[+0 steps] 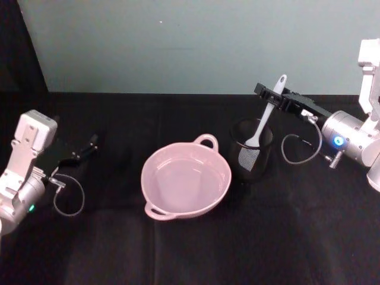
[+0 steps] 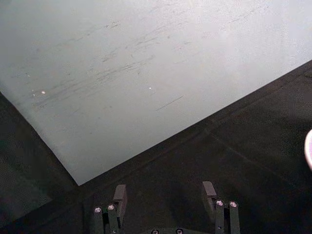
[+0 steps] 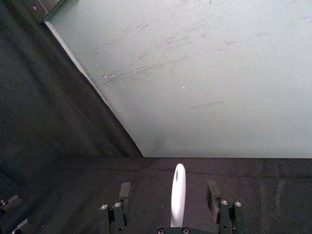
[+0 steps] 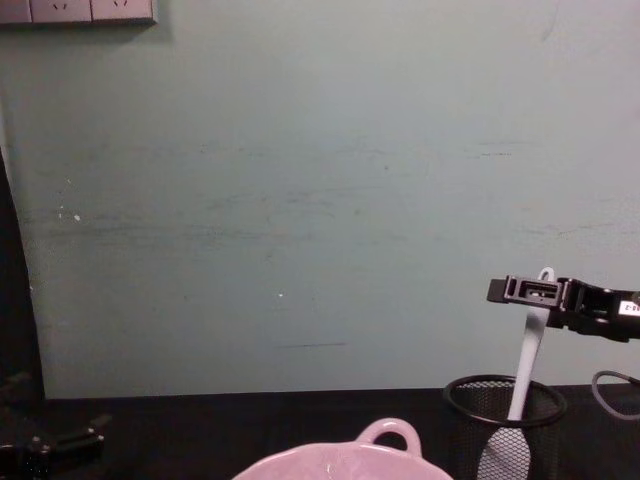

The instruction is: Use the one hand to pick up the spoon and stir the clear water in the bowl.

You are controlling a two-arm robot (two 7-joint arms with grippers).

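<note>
Head view is showing the pale pink bowl [image 1: 186, 178] sitting near the middle of the black table [image 1: 178, 255], its small loop handle pointing to about 1 o'clock and clear water lying inside it. At roughly 2 o'clock from the bowl, just beside it, a black mesh cup [image 1: 252, 148] is standing upright, and the white spoon [image 1: 265, 117] is leaning in it, blade down inside the mesh and handle rising toward 1 o'clock. The right gripper [image 1: 270, 96] is reaching in from 3 o'clock and hanging around the upper part of that handle, above the cup's rim. Seen from the right wrist, the right gripper [image 3: 168, 187] is standing open, its jaws spread to either side of the spoon [image 3: 178, 195] with a gap on both sides (so nothing is being squeezed). From the chest, the right gripper [image 4: 530, 290] is hovering level over the mesh cup [image 4: 505, 420], with the spoon [image 4: 528, 350] passing up through it and the bowl [image 4: 340, 460] at 9 o'clock from the cup. The left gripper [image 1: 83, 151] is resting low over the table at 9 o'clock from the bowl, well apart from it; the left wrist view is showing the left gripper [image 2: 165, 191] open and gripping nothing.
</note>
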